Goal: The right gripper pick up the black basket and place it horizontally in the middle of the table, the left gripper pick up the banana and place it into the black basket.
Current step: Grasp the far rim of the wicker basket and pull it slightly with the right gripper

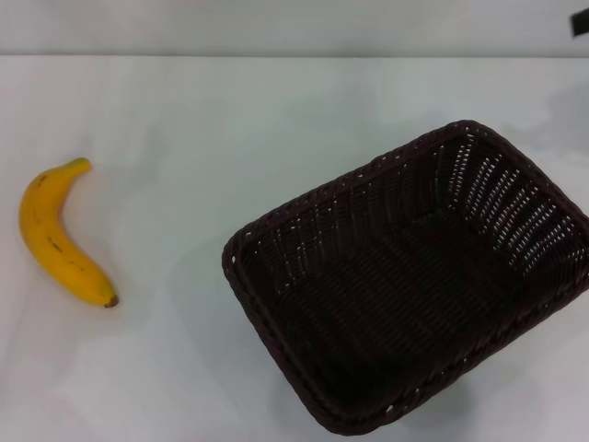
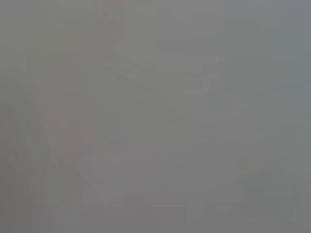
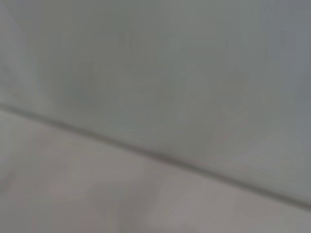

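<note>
While neither claw shows, grip state unseen: basket [image 1: 414, 285] askew on desk [image 1: 230, 120], banana [image 1: 60, 235] apart; rim-grasp may slip.

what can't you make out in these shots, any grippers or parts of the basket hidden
- Left gripper and right gripper: in no view, so open or shut can't be seen.
- Left wrist view: featureless grey blur; nothing identifiable.
- Right wrist view: only pale blurred surfaces meeting at a dark line; no object shows.
- Black basket, head view: its right corner is cut by the picture's edge.
- Banana on the table: its underside is hidden.
</note>
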Controlling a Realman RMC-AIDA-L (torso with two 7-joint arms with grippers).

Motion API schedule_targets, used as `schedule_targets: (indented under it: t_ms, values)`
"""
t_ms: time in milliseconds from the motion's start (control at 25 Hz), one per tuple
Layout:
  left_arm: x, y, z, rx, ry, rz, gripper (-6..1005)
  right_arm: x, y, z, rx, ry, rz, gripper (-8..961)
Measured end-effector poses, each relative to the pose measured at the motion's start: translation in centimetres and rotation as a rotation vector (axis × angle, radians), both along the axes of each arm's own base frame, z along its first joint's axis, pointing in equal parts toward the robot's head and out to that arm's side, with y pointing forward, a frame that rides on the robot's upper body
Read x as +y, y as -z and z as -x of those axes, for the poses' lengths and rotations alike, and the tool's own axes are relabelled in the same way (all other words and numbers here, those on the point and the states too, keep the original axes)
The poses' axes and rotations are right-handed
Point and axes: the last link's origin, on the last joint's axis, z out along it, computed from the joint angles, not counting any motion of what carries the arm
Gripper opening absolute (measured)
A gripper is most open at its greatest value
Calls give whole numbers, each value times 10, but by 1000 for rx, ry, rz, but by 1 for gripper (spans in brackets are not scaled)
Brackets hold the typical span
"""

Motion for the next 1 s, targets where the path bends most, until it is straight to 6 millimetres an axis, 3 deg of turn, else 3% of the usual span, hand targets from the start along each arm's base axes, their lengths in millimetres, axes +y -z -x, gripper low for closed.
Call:
schedule_targets:
  t_ms: [280, 440, 600, 1000]
  values:
    - [4, -12, 0, 26, 8, -10, 862, 2, 52, 37, -146, 156, 177, 854]
    - [2, -16, 3, 32, -3, -14, 862, 7, 74, 47, -177, 202, 215, 852]
    - [1, -18, 5, 38, -9, -15, 862, 11, 93, 47, -213, 259, 275, 851]
    - [2, -22, 9, 40, -26, -8, 862, 16, 107, 32, -302, 354, 381, 847]
